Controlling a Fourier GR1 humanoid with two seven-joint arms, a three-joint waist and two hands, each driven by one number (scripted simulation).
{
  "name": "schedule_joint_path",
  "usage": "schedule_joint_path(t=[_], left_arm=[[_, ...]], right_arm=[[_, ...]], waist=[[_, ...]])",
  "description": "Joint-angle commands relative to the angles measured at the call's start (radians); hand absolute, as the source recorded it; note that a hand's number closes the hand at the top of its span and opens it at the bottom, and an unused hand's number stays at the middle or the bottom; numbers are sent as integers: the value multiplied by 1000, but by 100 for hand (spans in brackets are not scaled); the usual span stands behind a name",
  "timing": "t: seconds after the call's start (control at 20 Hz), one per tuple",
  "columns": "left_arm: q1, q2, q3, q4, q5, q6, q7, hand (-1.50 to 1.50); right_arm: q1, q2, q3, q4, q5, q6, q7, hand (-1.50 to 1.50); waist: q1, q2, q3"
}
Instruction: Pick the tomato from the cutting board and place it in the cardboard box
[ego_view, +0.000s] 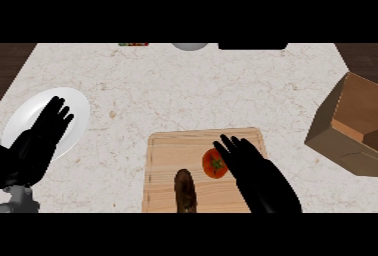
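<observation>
1. The right hand (247, 160) reaches over the cutting board (166, 155) with its fingers straight and spread, open, lying against the right side of the tomato (212, 164) and hiding that edge of it.
2. The tomato sits on the board, right of centre, its green stem star facing up.
3. A dark brown elongated item (185, 190) lies on the board left of the tomato; its lower end is cut off by the view, and what it is cannot be made out.
4. The cardboard box (347, 127) stands open at the bench's (192, 90) right side, well apart from the board and partly cut off.
5. The left hand (40, 137) rests open at the left, fingers up, covering part of a white plate (74, 110).
</observation>
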Motion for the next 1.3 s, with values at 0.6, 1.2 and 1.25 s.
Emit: schedule_joint_path(t=[0.6, 1.2, 1.25], left_arm=[[43, -22, 78, -102, -17, -57, 70, 0], [0, -34, 131, -16, -28, -112, 49, 0], [-49, -89, 80, 16, -82, -60, 39, 0]], right_arm=[[-48, 101, 61, 167, 153, -76, -2, -150], [-22, 64, 26, 186, 166, -59, -13, -150], [-33, 96, 55, 189, 190, -57, 8, -150]], waist=[[4, -1, 0], [0, 0, 0], [-1, 0, 0]])
